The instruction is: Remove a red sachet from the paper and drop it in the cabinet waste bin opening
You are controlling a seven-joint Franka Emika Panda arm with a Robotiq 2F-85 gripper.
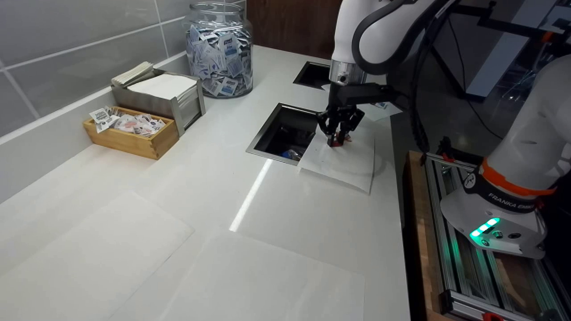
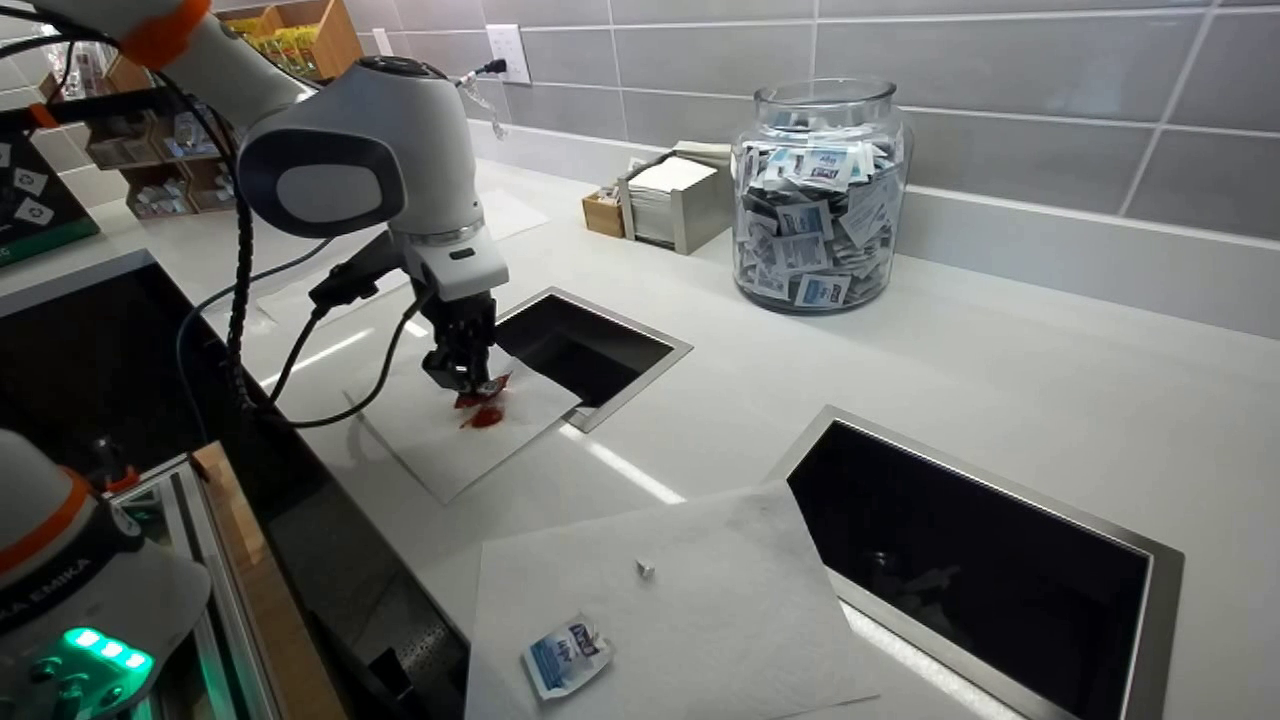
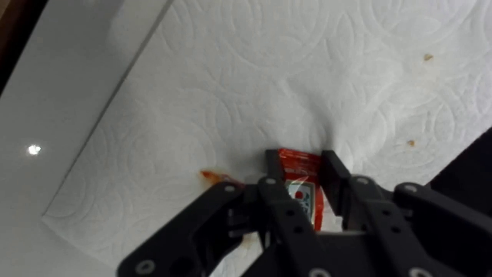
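Observation:
The red sachet (image 3: 301,169) has a pale label and lies on a white paper (image 3: 192,96). My gripper (image 3: 300,154) has its black fingers drawn in on both sides of the sachet, with its edges against the fingertips; the left finger hides part of it. In both exterior views the gripper (image 1: 336,140) points down at the paper (image 1: 339,167), with red (image 2: 490,388) showing at its tips. A red smear (image 2: 485,417) is on the paper beside it. The square bin opening, with a metal rim (image 1: 270,156) (image 2: 636,384), is right beside the paper, which overlaps its edge.
Another opening (image 2: 1165,600) is farther along the counter, beside a paper (image 2: 700,640) bearing a blue-white packet (image 2: 568,658). A glass jar of packets (image 1: 221,62), a napkin holder (image 1: 192,107) and a wooden sachet box (image 1: 129,142) stand along the wall.

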